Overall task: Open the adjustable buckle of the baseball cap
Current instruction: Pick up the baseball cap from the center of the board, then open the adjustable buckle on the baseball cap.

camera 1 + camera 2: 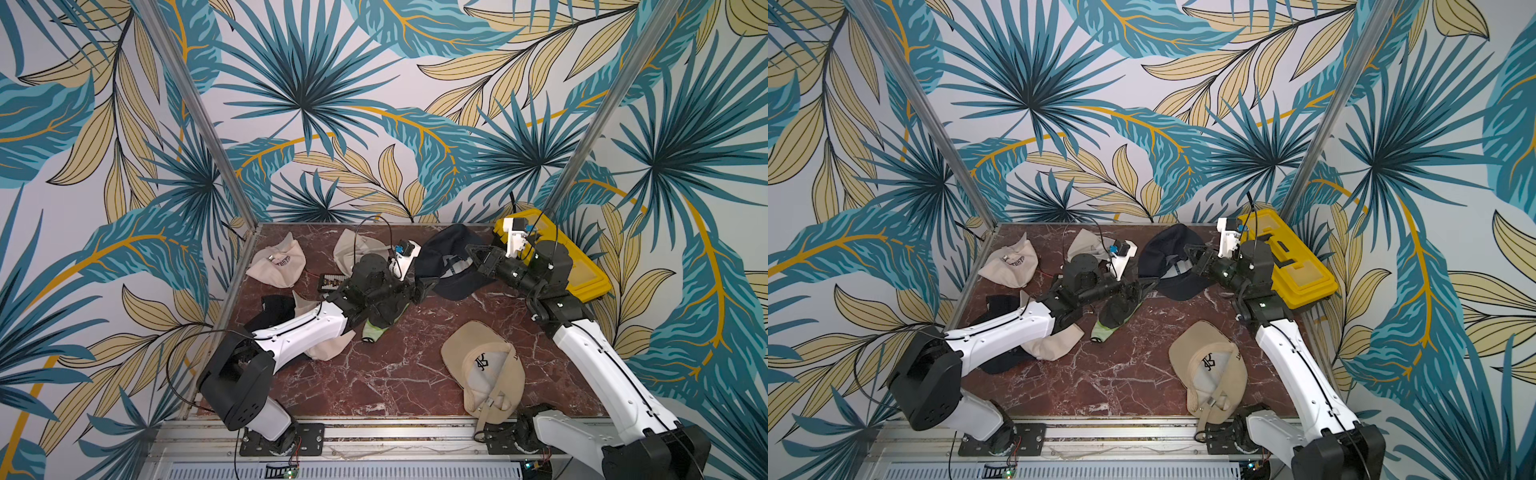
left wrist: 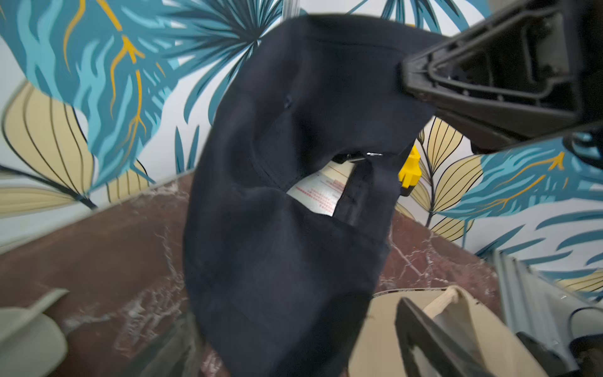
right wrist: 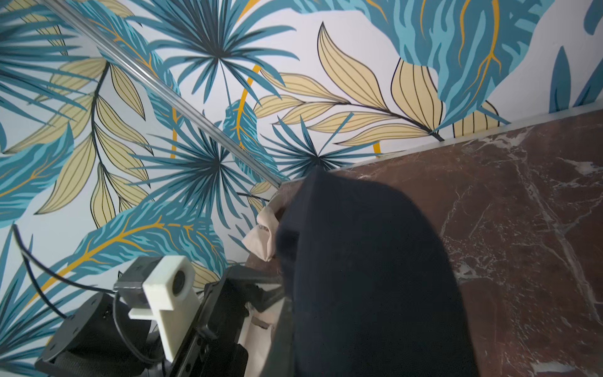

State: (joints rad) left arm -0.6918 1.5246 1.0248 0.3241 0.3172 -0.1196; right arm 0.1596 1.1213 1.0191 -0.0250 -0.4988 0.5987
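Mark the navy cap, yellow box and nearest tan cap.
navy cap (image 1: pixel 451 241): in a top view, its crown.
yellow box (image 1: pixel 586 270): in a top view, its lid.
nearest tan cap (image 1: pixel 459 347): in a top view, its brim.

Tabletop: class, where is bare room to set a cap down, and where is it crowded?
Bare table front-centre, between left arm, green cap and tan logo cap; a smaller strip between navy cap and tan logo cap. Crowded: back and robot's left, with caps; yellow box at right rear.
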